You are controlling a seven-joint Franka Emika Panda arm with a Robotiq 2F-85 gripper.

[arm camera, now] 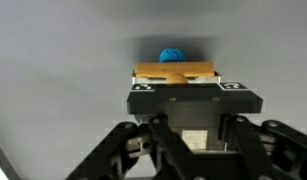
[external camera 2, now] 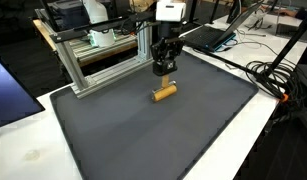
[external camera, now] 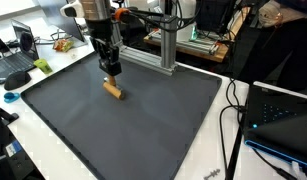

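Arm held vertical; gripper pointed down holding wooden roller above mat; jaws closed on it.

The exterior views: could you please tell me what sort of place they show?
Probably a robotics lab or office: laptops on the benches, an aluminium frame behind the dark mat, and loose cables.

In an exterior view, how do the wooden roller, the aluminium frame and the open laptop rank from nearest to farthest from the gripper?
1. wooden roller: above the mat, held in the gripper.
2. aluminium frame: behind, at the mat's far edge.
3. open laptop: off the mat, at the picture's left edge.
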